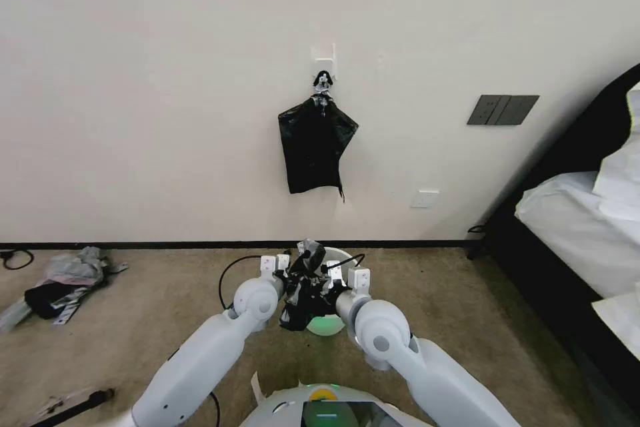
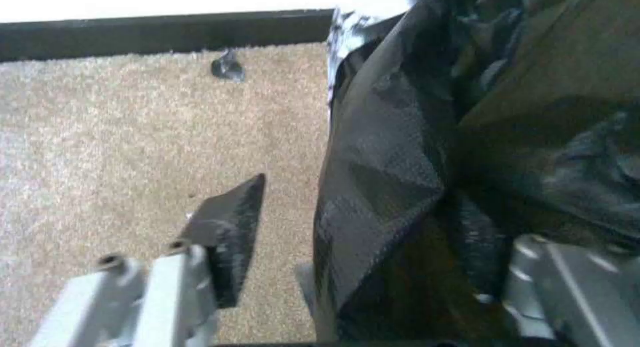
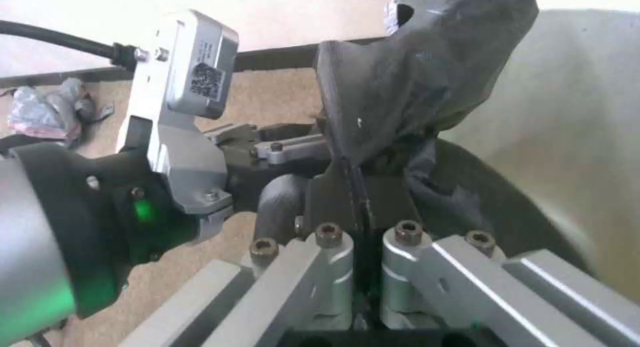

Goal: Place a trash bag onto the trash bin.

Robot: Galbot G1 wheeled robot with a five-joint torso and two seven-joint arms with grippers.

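While arms converge, right pincer (image 3: 357, 207) pinching trash bag (image 3: 413, 82), over trash bin (image 3: 580, 137).

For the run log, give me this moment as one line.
phase: bag held over bin | right gripper: shut on trash bag | left gripper: open beside bag | trash bin: unlined

The trash bag (image 1: 303, 297) and both claws hide most of the trash bin (image 1: 327, 325), whose label is unseen

Site: bedroom in a home | you see bed (image 1: 580, 213) with white bedding, carpet (image 1: 167, 307), wall sockets (image 1: 425, 199)
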